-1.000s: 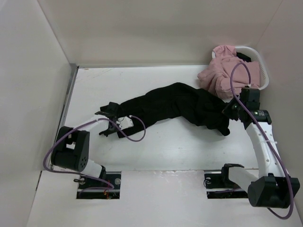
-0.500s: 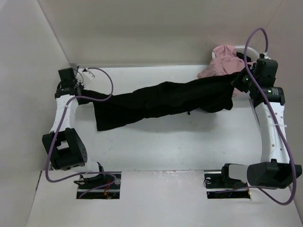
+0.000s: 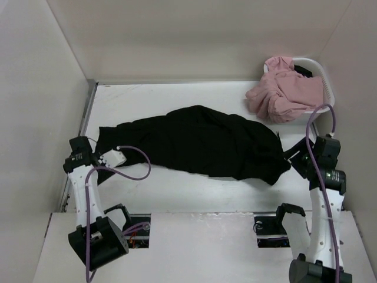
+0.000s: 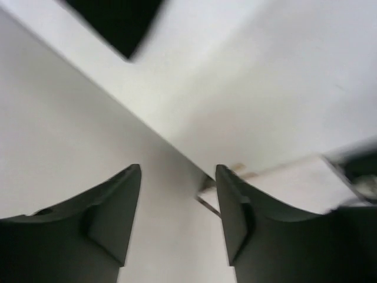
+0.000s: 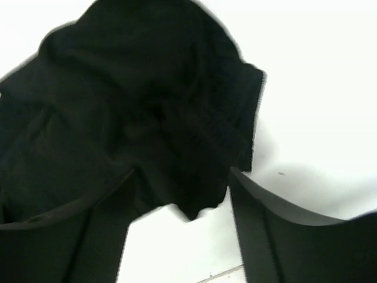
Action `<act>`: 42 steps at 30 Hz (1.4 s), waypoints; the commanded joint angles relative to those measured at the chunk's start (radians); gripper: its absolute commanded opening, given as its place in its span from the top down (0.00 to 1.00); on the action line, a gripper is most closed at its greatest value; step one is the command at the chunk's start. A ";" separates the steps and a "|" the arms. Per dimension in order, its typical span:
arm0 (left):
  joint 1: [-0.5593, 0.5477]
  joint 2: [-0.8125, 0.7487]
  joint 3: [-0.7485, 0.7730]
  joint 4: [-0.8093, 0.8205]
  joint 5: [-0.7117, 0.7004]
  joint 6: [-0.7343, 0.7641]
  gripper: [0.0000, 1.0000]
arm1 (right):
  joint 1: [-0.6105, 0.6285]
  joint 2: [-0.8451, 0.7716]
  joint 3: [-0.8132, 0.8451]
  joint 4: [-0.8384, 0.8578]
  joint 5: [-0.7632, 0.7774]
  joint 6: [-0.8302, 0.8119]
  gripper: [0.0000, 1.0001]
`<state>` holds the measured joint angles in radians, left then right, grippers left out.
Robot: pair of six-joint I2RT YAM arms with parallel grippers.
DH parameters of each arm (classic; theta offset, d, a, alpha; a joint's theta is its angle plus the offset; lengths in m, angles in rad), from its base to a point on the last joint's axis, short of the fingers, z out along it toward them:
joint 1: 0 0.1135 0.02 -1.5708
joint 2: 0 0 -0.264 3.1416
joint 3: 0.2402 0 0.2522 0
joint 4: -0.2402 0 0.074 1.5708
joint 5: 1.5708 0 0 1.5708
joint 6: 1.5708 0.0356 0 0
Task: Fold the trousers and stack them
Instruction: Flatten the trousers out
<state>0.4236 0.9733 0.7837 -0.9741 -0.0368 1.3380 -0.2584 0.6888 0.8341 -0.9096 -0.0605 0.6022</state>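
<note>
The black trousers (image 3: 200,141) lie spread in a loose, rumpled heap across the middle of the table, lengthwise from left to right. My left gripper (image 3: 76,154) sits low by the left wall, just short of the trousers' left end. In the left wrist view this gripper (image 4: 178,168) is open and empty, and a corner of the trousers (image 4: 118,20) shows far ahead. My right gripper (image 3: 294,159) hovers by the trousers' right end. Its wrist view shows the gripper (image 5: 181,171) open, with the crumpled cloth (image 5: 135,100) lying beyond the fingertips and nothing gripped.
A white basket (image 3: 327,82) stands at the back right corner with pink clothes (image 3: 283,94) spilling over its rim onto the table. Walls close in the left, back and right sides. Bare white table (image 3: 194,191) lies in front of the trousers.
Both grippers have opened and let go of the trousers, which went from being stretched between them to lying on the table. Both arms have drawn back toward the near edge.
</note>
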 commanded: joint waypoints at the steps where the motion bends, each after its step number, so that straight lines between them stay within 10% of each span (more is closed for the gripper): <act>1: 0.045 0.013 0.096 -0.184 0.119 0.104 0.43 | -0.025 -0.037 0.025 0.014 0.045 0.024 0.26; 20: 0.093 0.729 0.381 0.279 0.075 -0.649 0.41 | 0.222 0.049 -0.173 0.040 0.223 0.371 0.13; 27: 0.067 0.809 0.316 0.377 0.025 -0.580 0.51 | 0.365 0.037 -0.320 -0.029 0.297 0.815 0.14; 35: 0.073 0.837 0.272 0.419 0.009 -0.524 0.99 | 0.485 0.077 -0.210 -0.193 0.329 0.975 0.12; 42: 0.088 0.753 0.223 0.506 -0.020 -0.468 1.00 | 0.494 -0.072 -0.194 -0.405 0.182 1.145 0.13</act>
<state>0.4927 1.7462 1.0496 -0.5343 -0.0502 0.8307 0.2176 0.6544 0.6239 -1.1625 0.1852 1.6058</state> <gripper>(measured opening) 0.010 0.873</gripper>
